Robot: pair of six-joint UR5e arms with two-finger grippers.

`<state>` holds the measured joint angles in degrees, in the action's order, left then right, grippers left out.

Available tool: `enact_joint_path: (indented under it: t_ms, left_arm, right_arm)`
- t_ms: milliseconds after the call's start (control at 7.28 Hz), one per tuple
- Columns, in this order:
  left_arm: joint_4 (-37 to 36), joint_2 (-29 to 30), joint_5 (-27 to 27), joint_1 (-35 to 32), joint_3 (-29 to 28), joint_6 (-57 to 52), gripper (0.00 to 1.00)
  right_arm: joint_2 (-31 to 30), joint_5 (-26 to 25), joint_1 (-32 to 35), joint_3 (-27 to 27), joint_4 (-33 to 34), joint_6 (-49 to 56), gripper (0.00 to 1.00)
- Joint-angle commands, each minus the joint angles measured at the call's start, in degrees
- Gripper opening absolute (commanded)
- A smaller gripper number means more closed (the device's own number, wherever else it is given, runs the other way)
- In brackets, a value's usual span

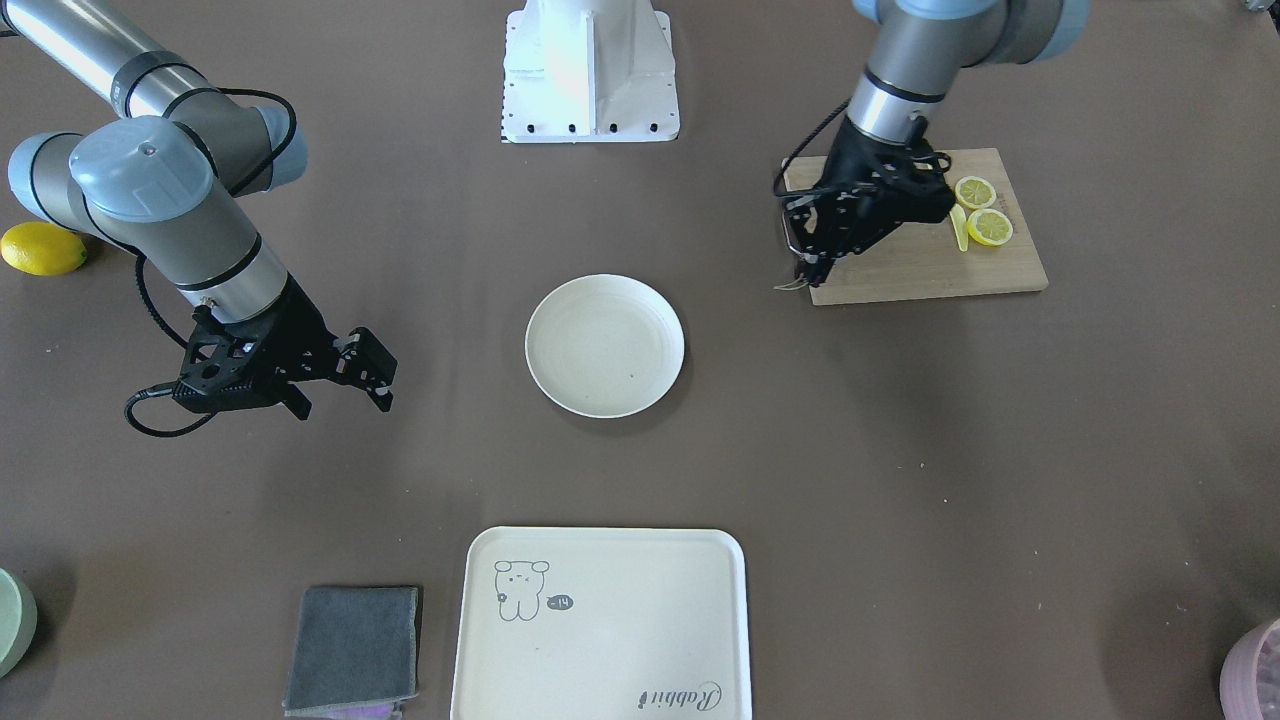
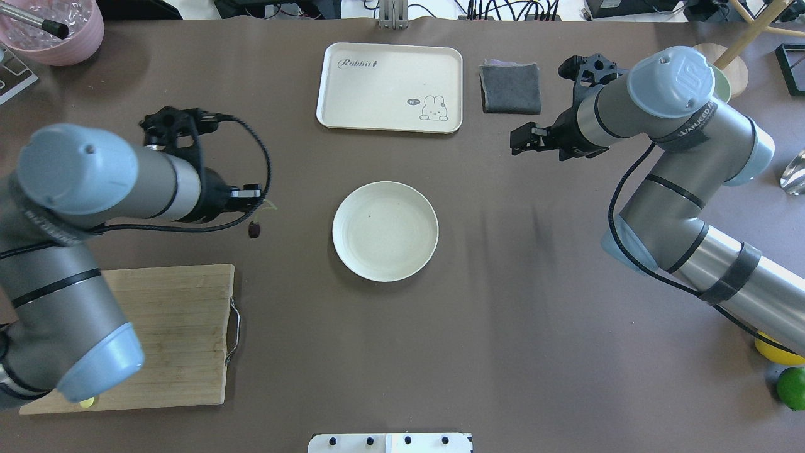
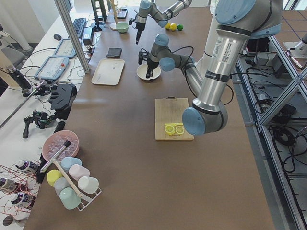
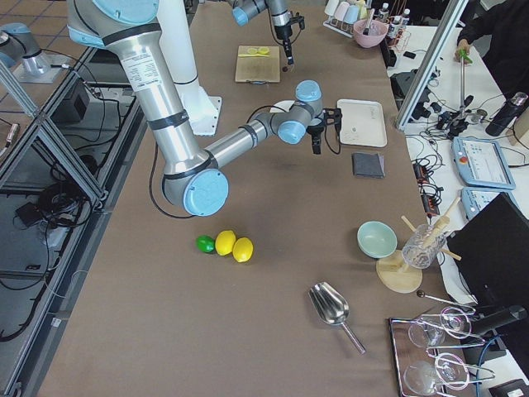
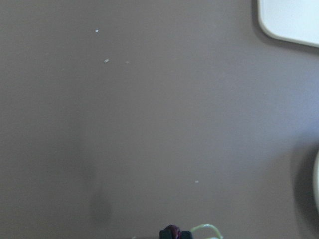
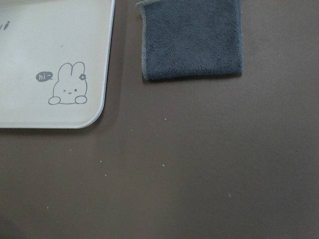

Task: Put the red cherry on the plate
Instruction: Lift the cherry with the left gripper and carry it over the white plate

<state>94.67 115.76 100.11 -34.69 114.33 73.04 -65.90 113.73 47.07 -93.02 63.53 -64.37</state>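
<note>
The red cherry [image 2: 254, 230] is a tiny dark pair with thin green stems [image 1: 790, 287], held above the brown table. My left gripper [image 2: 251, 200] is shut on it; in the left wrist view a dark red bit [image 5: 172, 231] and green stems show at the bottom edge. The round cream plate [image 2: 385, 231] lies bare at the table's middle, a short way to the right of the left gripper in the overhead view. On the plate's other side my right gripper [image 1: 342, 400] hangs open, with nothing between its fingers.
A wooden cutting board [image 1: 930, 260] with lemon slices [image 1: 985, 210] lies under the left arm. A cream rabbit tray [image 2: 390, 88] and a grey cloth [image 2: 510, 88] lie beyond the plate. A whole lemon [image 1: 40, 248] sits by the right arm, a pink bowl [image 2: 56, 31] far left.
</note>
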Motion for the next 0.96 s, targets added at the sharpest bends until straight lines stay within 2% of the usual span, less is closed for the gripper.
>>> enact_joint_path:
  t_ms: [0,137,412,550,687,824]
  left_arm:
    - [-5.20,14.18,-6.12,6.97,-8.64,5.51,0.00]
    - [-4.94,18.06,-8.85,9.62,-13.39,6.75,0.00]
    - [2.67,20.99,-11.60,10.70,-24.45,7.91,0.00]
    - [3.76,20.56,-11.69,10.61,-25.64,7.82,0.00]
    - [3.77,19.95,-11.60,10.61,-25.65,7.30,0.21]
    - [3.68,19.68,-12.39,10.61,-25.74,7.21,0.97]
  right_arm:
    - [-0.01,-0.09,0.12,0.21,0.02,-0.05,1.00]
    - [-0.10,-0.09,0.21,0.21,0.02,-0.05,1.00]
    - [-0.28,-0.09,0.56,0.21,0.02,-0.05,1.00]
    - [-0.19,-0.09,0.56,0.21,-0.07,-0.23,1.00]
    - [-0.19,-0.09,0.56,0.12,-0.07,-0.32,1.00]
    - [-0.10,0.00,0.91,0.03,-0.07,-0.32,1.00]
